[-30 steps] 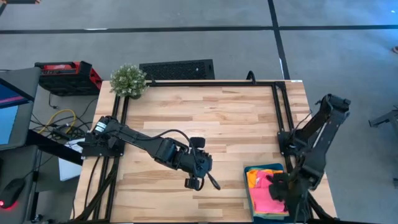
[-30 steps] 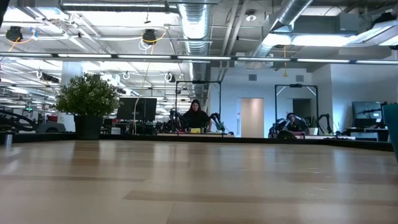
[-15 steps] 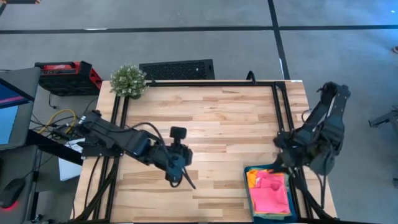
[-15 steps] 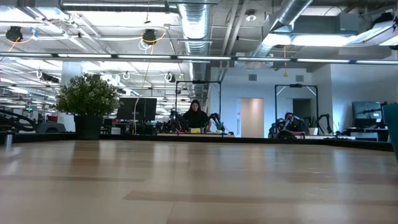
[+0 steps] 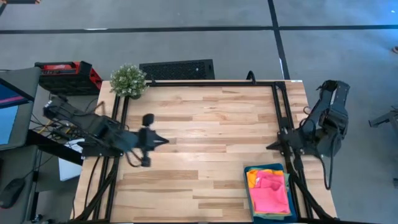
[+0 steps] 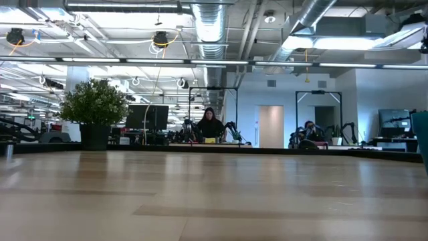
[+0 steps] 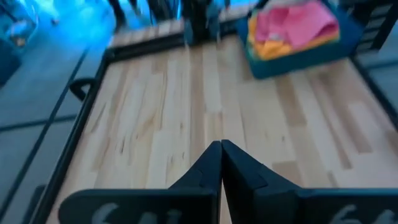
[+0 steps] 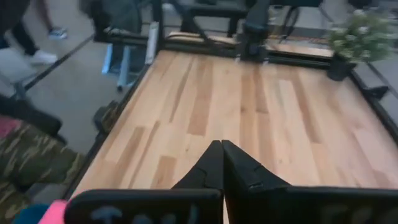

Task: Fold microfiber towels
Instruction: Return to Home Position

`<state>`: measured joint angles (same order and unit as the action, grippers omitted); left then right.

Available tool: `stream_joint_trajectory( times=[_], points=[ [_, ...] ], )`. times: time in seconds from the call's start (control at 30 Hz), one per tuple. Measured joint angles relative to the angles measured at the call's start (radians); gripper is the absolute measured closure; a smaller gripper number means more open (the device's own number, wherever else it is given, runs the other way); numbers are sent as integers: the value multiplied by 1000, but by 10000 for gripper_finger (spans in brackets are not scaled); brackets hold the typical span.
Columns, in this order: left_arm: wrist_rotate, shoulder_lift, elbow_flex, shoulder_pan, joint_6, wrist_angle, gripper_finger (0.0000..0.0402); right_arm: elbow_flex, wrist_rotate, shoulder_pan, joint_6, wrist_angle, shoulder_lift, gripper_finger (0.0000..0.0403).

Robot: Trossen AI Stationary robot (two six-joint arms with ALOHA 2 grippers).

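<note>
hot pink microfiber towel (image 5: 273, 190) atop orange microfiber towel (image 5: 251, 181) in dark teal rectangular tray (image 5: 261, 167) (front-right corner of light wooden table (image 5: 211, 118)) | small leafy potted plant (image 5: 129, 80) back-left

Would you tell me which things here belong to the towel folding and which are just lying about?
Job: pink towel on orange towel in teal bin; left hand, right hand, shut, near table sides.
Lying about: potted plant, red case.

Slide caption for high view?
Pink towel topmost in the teal tray; left end effector and right end effector shut.
</note>
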<state>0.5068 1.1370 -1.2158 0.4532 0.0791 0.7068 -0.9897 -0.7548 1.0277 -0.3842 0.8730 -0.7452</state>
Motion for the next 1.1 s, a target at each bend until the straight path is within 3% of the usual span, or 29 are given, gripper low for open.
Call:
stream_joint_trajectory(
  times=[0.2,0.33,0.57,0.8,1.1],
  points=[
    [7,-321,324,0,-18,-211,401,100,-14,-64,11,-96,113,397],
    [32,-514,482,0,-16,-321,401,195,-5,-114,97,-253,189,389],
    [29,-790,719,0,-55,-505,401,379,110,-184,256,-547,281,395],
    [31,-973,895,0,-68,-614,401,553,226,-258,314,-756,328,390],
    [31,-1113,1046,-1,-117,-683,401,750,414,-370,315,-1053,327,393]
  ],
)
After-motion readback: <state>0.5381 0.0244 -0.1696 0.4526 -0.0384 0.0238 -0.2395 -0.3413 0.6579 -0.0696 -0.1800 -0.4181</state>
